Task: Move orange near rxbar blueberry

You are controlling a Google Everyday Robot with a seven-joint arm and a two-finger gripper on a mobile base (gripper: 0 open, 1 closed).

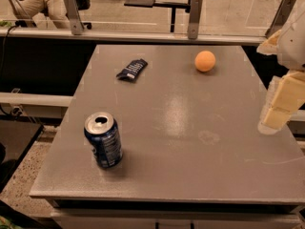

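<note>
The orange (205, 61) is a small round fruit on the grey table (190, 128), at the far right. The rxbar blueberry (132, 70) is a flat dark navy wrapper lying at the far left of the table, well apart from the orange. My gripper (279, 111) is at the right edge of the view, above the table's right side, with pale blocky fingers (276, 118) pointing down. It is nearer than the orange and to its right, touching nothing.
An upright blue soda can (103, 140) with an open top stands near the table's front left. A glass railing with metal posts (194, 17) runs behind the table. A dark surface (14, 137) sits lower at the left.
</note>
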